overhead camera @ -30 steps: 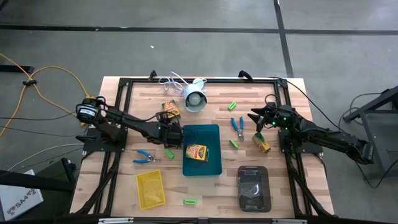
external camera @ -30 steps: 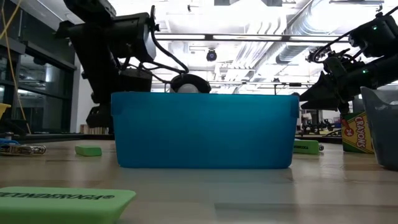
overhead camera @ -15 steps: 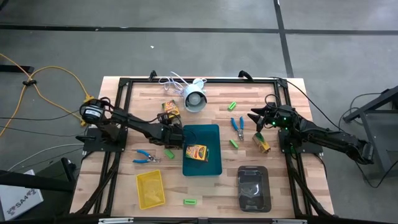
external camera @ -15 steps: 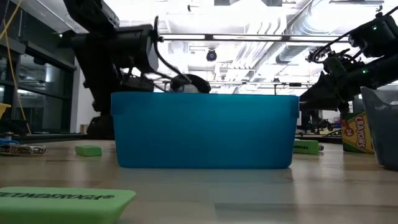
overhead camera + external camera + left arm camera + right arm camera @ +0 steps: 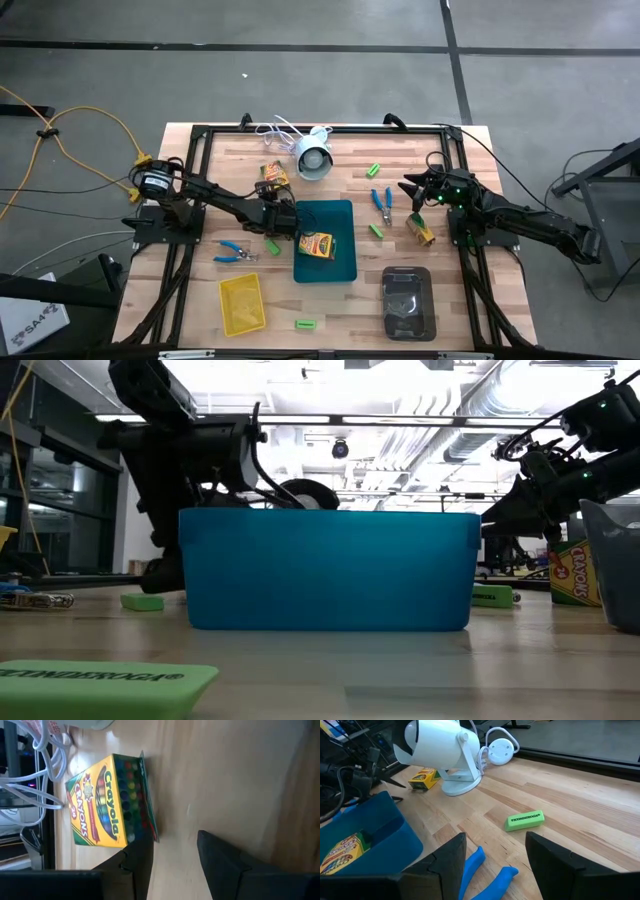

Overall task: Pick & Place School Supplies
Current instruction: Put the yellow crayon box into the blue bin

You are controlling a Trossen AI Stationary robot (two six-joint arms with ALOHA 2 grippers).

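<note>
A yellow-and-green printed cardboard crayon box (image 5: pixel 316 244) lies flat inside the teal tray, a second (image 5: pixel 274 176) lies at 10 o'clock of that tray, and a third (image 5: pixel 421 230) sits at 3 o'clock. Small bright green rectangular erasers lie scattered: one (image 5: pixel 374 170) at 1 o'clock, one (image 5: pixel 376 231) beside the tray, one (image 5: pixel 271 246) at its 9 o'clock, one (image 5: pixel 306 324) at 6 o'clock. Blue-handled scissor-like tools lie flat at 2 o'clock (image 5: pixel 382 203) and 9 o'clock (image 5: pixel 233 251).

White round device (image 5: pixel 313 158) with cable at table's far edge; teal tray (image 5: pixel 340 215) centre; yellow tray (image 5: pixel 241 305), dark grey tray (image 5: pixel 408 302) near edge.
</note>
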